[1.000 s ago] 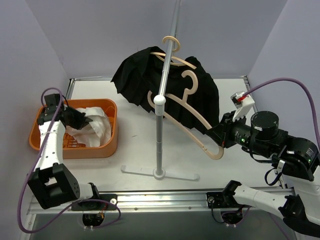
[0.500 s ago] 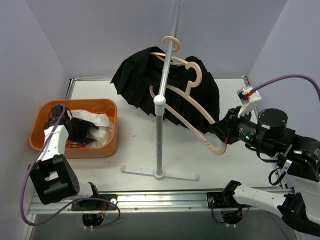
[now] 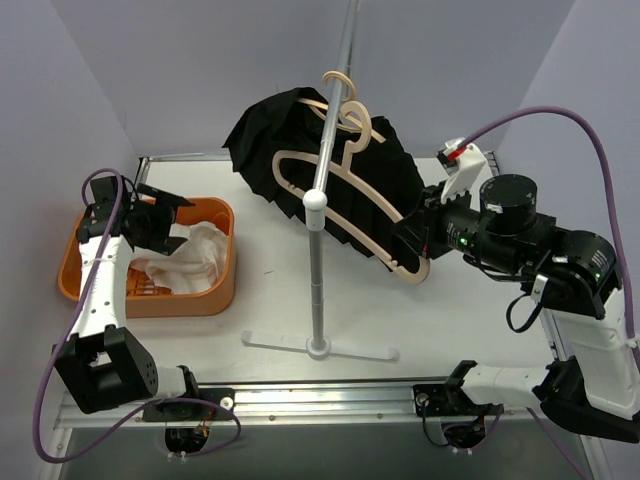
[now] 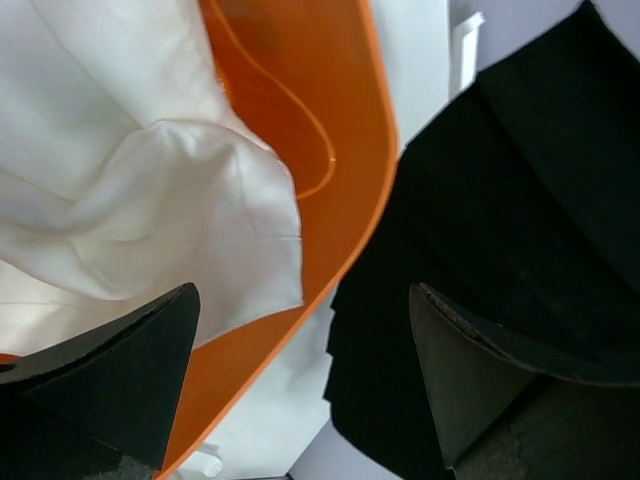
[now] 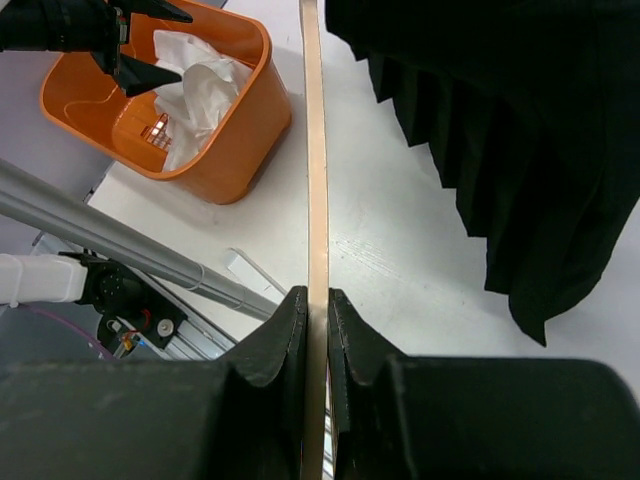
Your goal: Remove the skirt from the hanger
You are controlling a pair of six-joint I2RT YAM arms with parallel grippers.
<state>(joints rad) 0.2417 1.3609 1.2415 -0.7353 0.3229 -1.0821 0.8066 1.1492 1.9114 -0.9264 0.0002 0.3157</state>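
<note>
A bare beige wooden hanger is clamped edge-on at its lower end by my right gripper, which is shut on it. Its hook lies near the rack pole, in front of a black pleated skirt draped on the rack. My left gripper hovers open over the orange basket, with nothing between its fingers. A crumpled white garment lies in the basket below it.
The grey rack pole stands on a flat base mid-table, and another hanger's hook ring sits on its slanted top rod. Purple walls close in the left, back and right. A metal rail runs along the near edge.
My left gripper opened, let go of the white garment and rose above the basket. My right gripper carried the hanger up and to the left, toward the rack.
</note>
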